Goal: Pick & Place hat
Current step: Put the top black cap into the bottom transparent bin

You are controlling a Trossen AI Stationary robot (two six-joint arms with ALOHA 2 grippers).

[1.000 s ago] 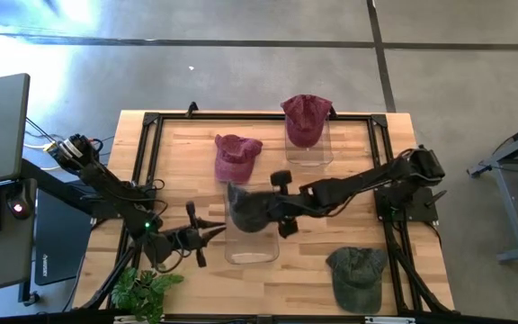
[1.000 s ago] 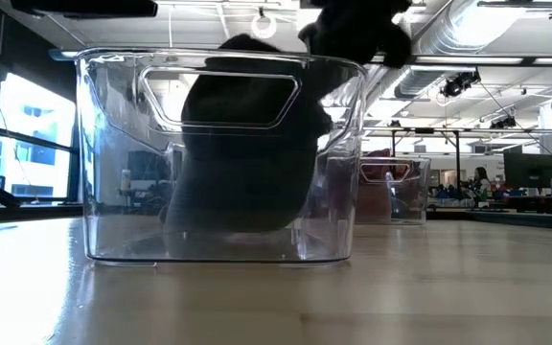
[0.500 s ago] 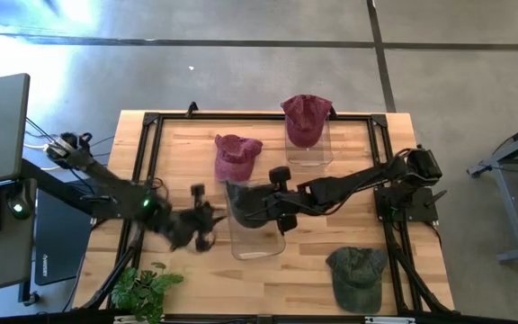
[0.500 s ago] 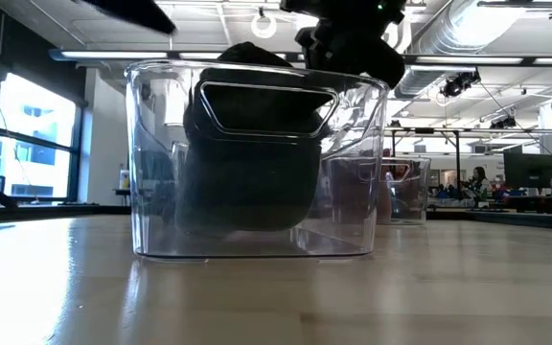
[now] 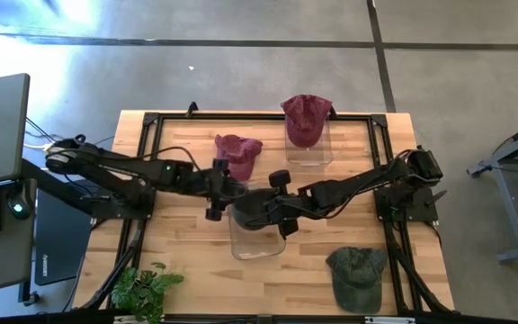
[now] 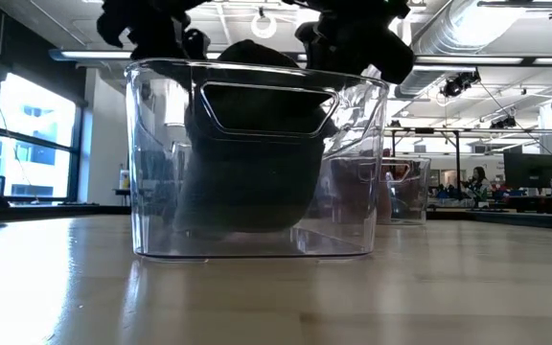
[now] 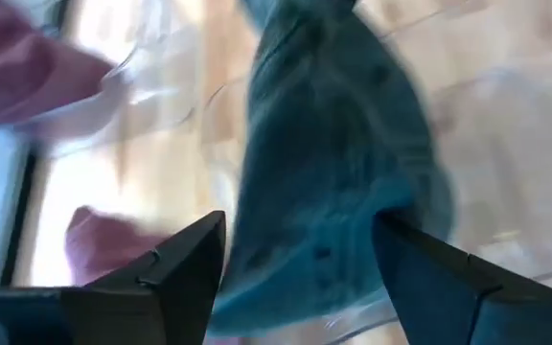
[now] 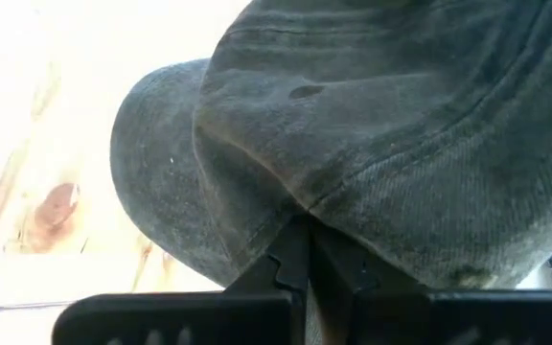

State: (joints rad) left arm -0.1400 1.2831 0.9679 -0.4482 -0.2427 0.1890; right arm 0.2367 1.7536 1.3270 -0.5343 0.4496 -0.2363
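The right gripper (image 5: 272, 209) pinches the dark grey cap (image 5: 252, 206) inside the clear bin (image 5: 257, 241), while the left gripper (image 5: 225, 187), fingers apart, hovers just beside the bin's rim.

The right gripper (image 8: 307, 251) reaches in from its side with jaws pinched tight on fabric between them. The left gripper (image 7: 295, 249), arm stretched long toward it, holds its jaws spread wide, nothing clamped between.
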